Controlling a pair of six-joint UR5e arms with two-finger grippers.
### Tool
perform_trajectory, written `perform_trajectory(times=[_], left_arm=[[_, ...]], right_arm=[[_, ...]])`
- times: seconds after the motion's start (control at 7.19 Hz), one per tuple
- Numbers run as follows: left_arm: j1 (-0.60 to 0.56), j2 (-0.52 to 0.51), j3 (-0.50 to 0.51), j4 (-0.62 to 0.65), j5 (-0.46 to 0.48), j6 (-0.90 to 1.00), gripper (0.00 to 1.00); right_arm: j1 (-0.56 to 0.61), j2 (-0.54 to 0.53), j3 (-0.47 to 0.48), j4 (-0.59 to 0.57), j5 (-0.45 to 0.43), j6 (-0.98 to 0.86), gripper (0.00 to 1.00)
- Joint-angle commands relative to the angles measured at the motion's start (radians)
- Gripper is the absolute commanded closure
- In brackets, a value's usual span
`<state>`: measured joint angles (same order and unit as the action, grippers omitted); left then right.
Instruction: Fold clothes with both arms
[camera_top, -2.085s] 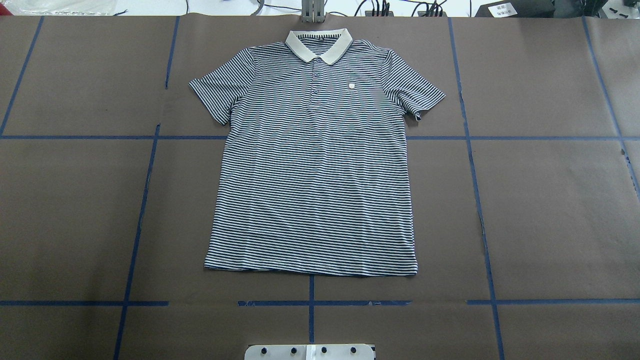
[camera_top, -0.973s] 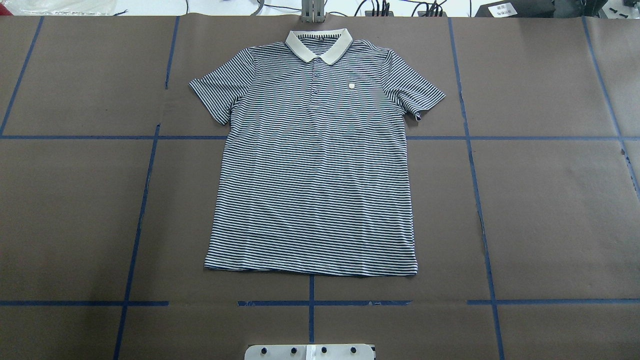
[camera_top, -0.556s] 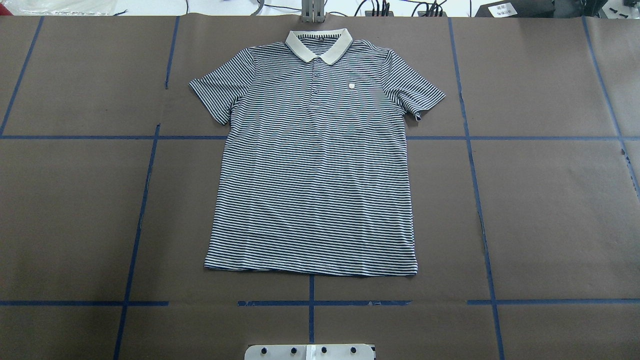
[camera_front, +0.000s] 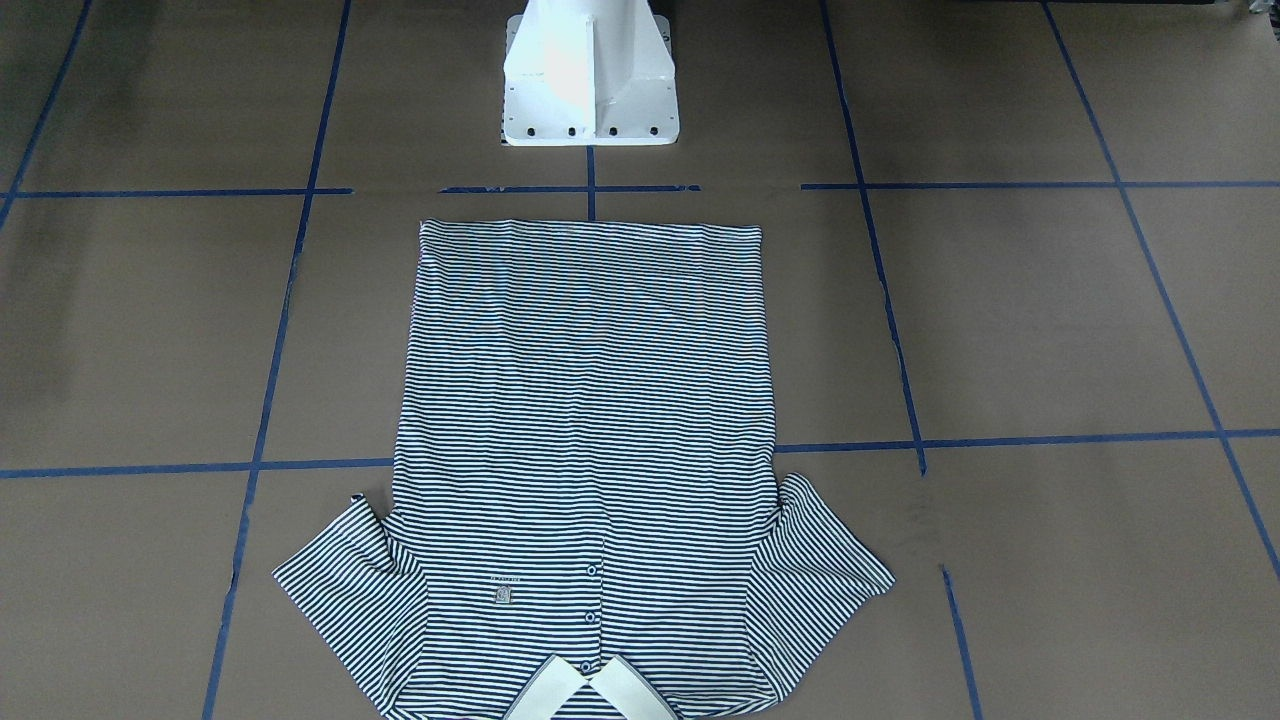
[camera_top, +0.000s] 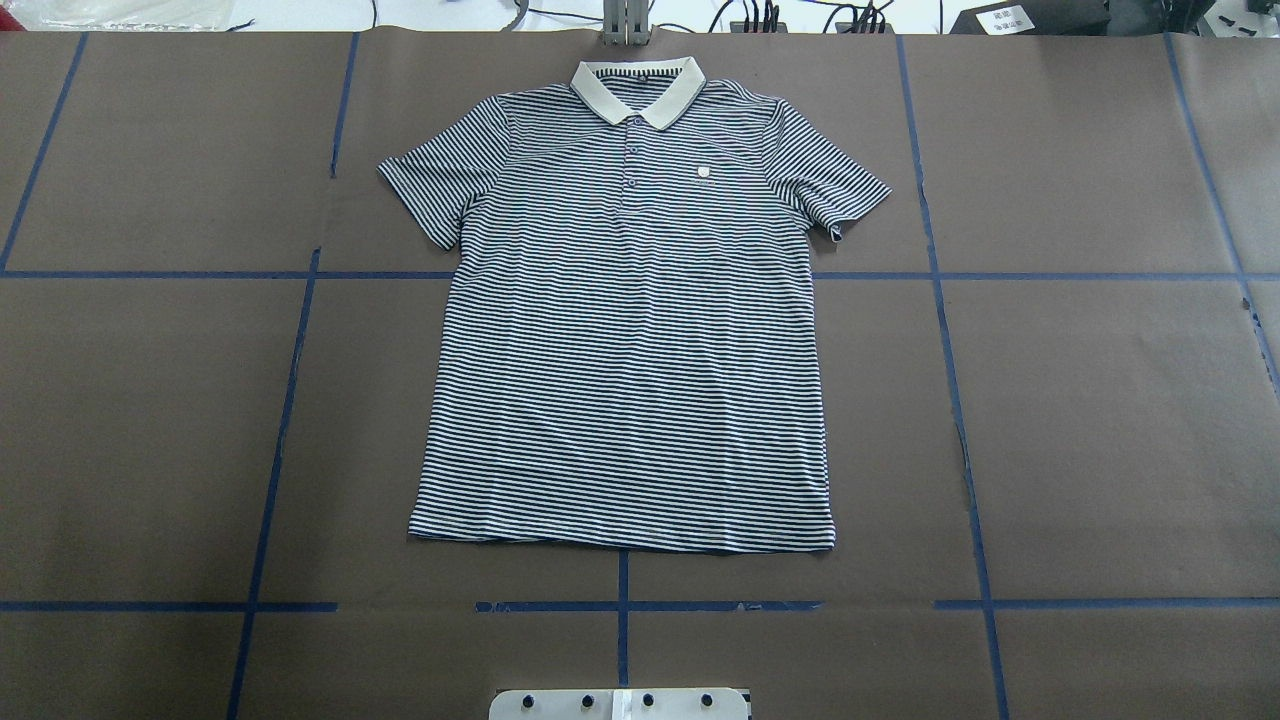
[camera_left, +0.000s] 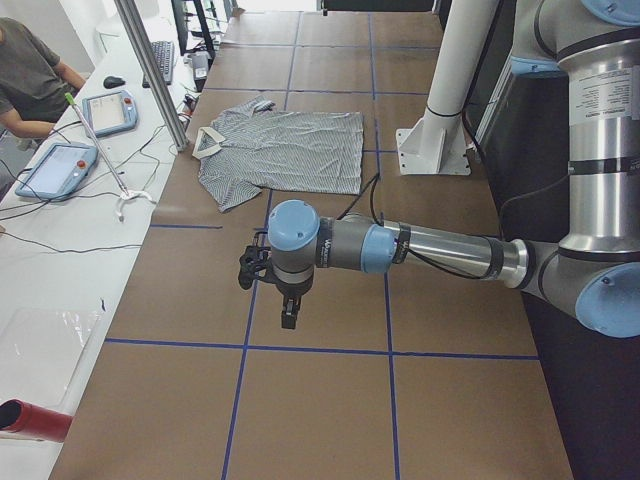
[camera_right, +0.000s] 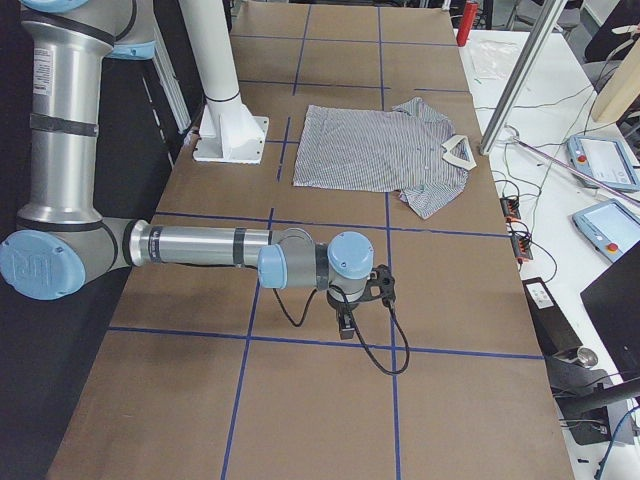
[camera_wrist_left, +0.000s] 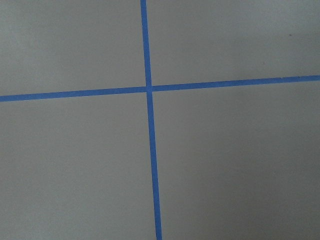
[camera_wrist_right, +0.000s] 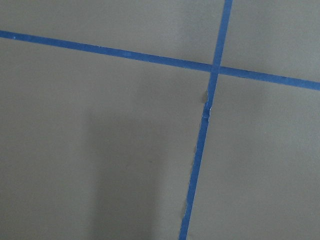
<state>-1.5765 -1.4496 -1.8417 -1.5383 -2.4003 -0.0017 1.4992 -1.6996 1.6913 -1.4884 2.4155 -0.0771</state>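
No writing is legible, even the polo shirt's (camera_top: 630, 380) logo (camera_top: 706, 172).

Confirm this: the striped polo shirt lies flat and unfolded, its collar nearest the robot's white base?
Not quite: the polo shirt lies flat and unfolded, but its hem is nearest the white base, the collar farthest. The front-facing view shows it.
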Motion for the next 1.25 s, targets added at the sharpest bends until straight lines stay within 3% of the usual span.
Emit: perform_trajectory(times=[0.0, 0.28, 0.7, 0.83, 1.11], left_arm=[[0.0, 0.002, -0.004, 0.0, 0.0, 0.0, 0.0], [0.0, 0.002, -0.008, -0.002, -0.016, 0.0, 0.0], [0.001, 0.002, -0.01, 0.0, -0.049, -0.001, 0.0], [0.001, 0.002, -0.013, 0.0, -0.049, 0.0, 0.0], [0.004, 0.0, -0.03, -0.046, -0.072, 0.003, 0.0]], right_arm=[[-0.028, 0.001, -0.008, 0.005, -0.007, 0.003, 0.0], [-0.077, 0.018, -0.007, 0.04, -0.007, 0.157, 0.0], [-0.238, 0.079, -0.018, 0.264, -0.057, 0.573, 0.01], [-0.299, 0.171, -0.047, 0.295, -0.088, 0.712, 0.01], [-0.416, 0.393, -0.225, 0.4, -0.149, 0.888, 0.02]])
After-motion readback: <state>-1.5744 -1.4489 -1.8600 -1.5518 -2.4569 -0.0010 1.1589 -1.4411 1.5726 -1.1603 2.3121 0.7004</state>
